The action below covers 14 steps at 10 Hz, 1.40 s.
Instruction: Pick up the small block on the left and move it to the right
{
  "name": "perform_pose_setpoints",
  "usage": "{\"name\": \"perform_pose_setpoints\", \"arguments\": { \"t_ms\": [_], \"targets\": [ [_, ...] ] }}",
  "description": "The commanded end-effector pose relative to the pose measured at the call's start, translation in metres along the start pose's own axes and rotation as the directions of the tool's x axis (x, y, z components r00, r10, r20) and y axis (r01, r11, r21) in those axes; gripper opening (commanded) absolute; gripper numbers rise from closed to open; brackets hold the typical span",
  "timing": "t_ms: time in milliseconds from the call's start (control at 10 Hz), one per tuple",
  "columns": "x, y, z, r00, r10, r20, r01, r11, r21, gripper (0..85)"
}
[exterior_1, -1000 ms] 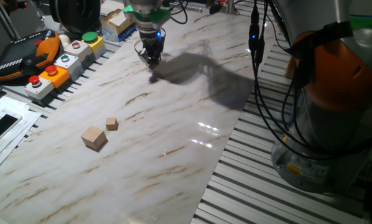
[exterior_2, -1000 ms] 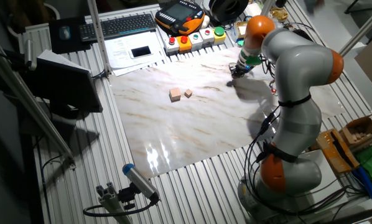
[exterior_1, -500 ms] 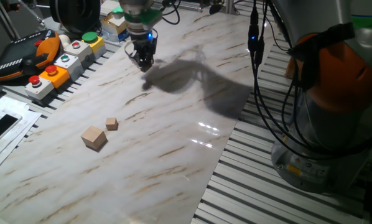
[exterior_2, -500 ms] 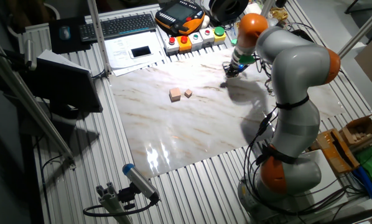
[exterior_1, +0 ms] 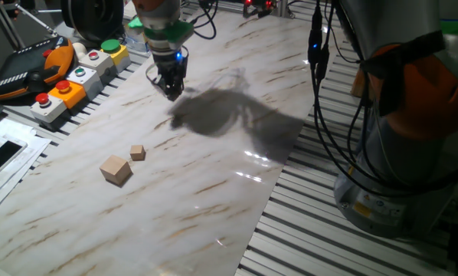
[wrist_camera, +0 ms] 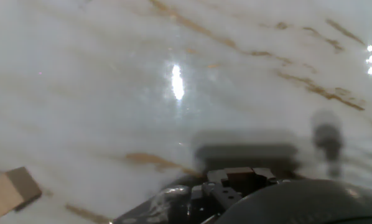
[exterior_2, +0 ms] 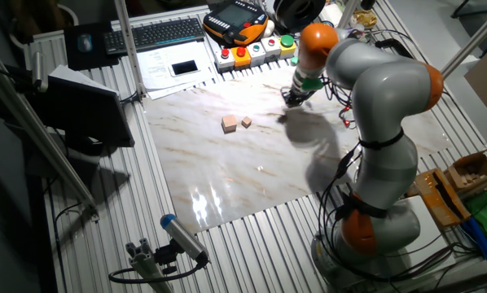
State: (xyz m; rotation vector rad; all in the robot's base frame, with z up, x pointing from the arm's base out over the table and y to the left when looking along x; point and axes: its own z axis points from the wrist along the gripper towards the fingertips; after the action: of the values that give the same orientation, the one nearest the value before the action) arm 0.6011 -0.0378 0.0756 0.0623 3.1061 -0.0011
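Observation:
The small block [exterior_1: 138, 152] is a tiny light-brown cube lying on the marble tabletop [exterior_1: 214, 184]. It also shows in the other fixed view [exterior_2: 247, 122]. A larger tan cube [exterior_1: 116, 169] sits right beside it, apart from it [exterior_2: 229, 124]. My gripper [exterior_1: 170, 90] hangs low over the table, well away from both cubes, towards the button boxes [exterior_2: 291, 99]. Its jaws are slightly apart. The hand view shows blurred finger parts [wrist_camera: 236, 177] at the bottom and one tan cube [wrist_camera: 9, 190] at the lower left; I cannot tell which cube.
Button boxes [exterior_1: 76, 77] and an orange pendant [exterior_1: 30, 65] line the table edge behind the gripper. A keyboard [exterior_2: 166, 32] and papers [exterior_1: 7, 153] lie beyond. The arm's base [exterior_2: 374, 220] and cables [exterior_1: 328, 115] stand on the slatted side.
The gripper has moved along the table towards the two cubes, and its shadow moved with it. The cubes have not moved.

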Motion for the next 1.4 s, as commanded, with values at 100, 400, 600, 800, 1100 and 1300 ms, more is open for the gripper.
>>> {"name": "perform_pose_setpoints", "arguments": {
  "t_ms": [100, 400, 600, 800, 1100, 1300],
  "targets": [
    [0.0066, 0.0284, 0.0009, 0.999, -0.039, 0.002, 0.039, 0.999, -0.014, 0.7],
    [0.0105, 0.0322, 0.0009, 0.999, -0.038, 0.015, 0.038, 0.999, 0.009, 0.7],
    [0.0105, 0.0322, 0.0009, 0.997, -0.079, 0.02, 0.078, 0.997, 0.025, 0.7],
    [0.0105, 0.0322, 0.0009, 0.996, -0.086, 0.017, 0.085, 0.996, 0.013, 0.7],
    [0.0105, 0.0322, 0.0009, 0.995, -0.102, 0.008, 0.101, 0.994, 0.033, 0.7],
    [0.0105, 0.0322, 0.0009, 0.997, -0.075, -0.006, 0.075, 0.997, 0.023, 0.7]
  ]
}}
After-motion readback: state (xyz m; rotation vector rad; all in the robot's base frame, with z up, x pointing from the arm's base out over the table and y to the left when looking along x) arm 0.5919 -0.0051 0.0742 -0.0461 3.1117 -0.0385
